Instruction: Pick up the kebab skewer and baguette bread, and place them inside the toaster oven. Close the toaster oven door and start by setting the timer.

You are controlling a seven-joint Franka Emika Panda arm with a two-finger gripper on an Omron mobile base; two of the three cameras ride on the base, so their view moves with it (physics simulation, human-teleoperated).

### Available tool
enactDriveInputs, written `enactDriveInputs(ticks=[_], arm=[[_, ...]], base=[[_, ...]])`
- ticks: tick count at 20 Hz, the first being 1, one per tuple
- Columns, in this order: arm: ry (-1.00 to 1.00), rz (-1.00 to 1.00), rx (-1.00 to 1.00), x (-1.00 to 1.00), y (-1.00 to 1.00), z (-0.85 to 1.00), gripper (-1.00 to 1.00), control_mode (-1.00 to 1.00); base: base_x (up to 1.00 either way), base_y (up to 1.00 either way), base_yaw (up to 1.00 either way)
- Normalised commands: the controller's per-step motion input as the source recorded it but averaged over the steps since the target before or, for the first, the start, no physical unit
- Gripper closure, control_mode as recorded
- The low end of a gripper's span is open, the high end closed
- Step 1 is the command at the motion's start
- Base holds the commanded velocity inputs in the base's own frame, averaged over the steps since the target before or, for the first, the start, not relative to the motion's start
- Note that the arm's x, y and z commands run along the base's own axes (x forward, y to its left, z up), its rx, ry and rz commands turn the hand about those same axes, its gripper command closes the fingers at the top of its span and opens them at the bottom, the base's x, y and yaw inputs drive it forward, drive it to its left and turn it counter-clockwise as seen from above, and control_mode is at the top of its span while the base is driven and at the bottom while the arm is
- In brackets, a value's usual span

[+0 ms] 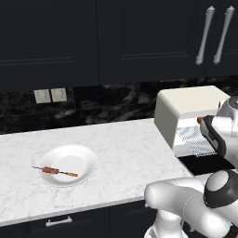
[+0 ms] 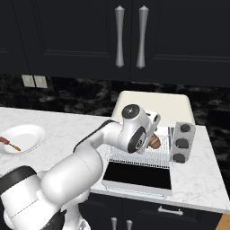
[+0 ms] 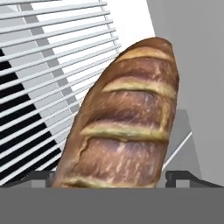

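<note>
The baguette bread [image 3: 127,113] is held above the wire rack [image 3: 43,65] of the toaster oven [image 2: 152,101], lengthwise between my fingers. My gripper [image 3: 111,177] is closed, one fingertip on each side of the loaf's near end. The brown loaf [image 2: 155,142] peeks out beside my hand [image 2: 150,130] at the oven mouth. The toaster oven door [image 2: 139,175] hangs folded down, dark glass facing up. Far to the left, the kebab skewer [image 1: 59,171] rests on a white plate [image 1: 76,155] on the counter; the skewer [image 2: 10,143] also sits at the left edge of the right base view.
Three grey knobs [image 2: 182,143] sit on the oven's right panel. Dark upper cabinets with long silver handles [image 2: 119,36] hang above. Two wall outlets [image 1: 50,95] are on the black backsplash. The white marble counter [image 1: 125,144] stretches between plate and oven.
</note>
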Motion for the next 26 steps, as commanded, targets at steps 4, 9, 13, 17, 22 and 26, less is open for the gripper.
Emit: enactDriveInputs(ticks=[4,9,13,17,22,26], arm=[[0.0,-0.08,0.12,0.03,0.0,0.32,-1.0,-1.0],[0.0,-0.09,0.1,0.08,0.0,0.43,-1.0,-1.0],[0.0,-0.09,0.07,0.0,0.0,0.31,-1.0,-1.0],[0.0,-0.03,0.0,-0.23,0.0,0.18,-1.0,-1.0],[0.0,0.02,0.0,-0.94,0.37,0.21,-1.0,-1.0],[0.0,0.27,0.0,-0.8,0.9,0.01,-1.0,-1.0]], base=[[0.0,0.0,0.0],[0.0,0.0,0.0],[0.0,0.0,0.0],[0.0,0.0,0.0],[0.0,0.0,0.0],[0.0,0.0,0.0]])
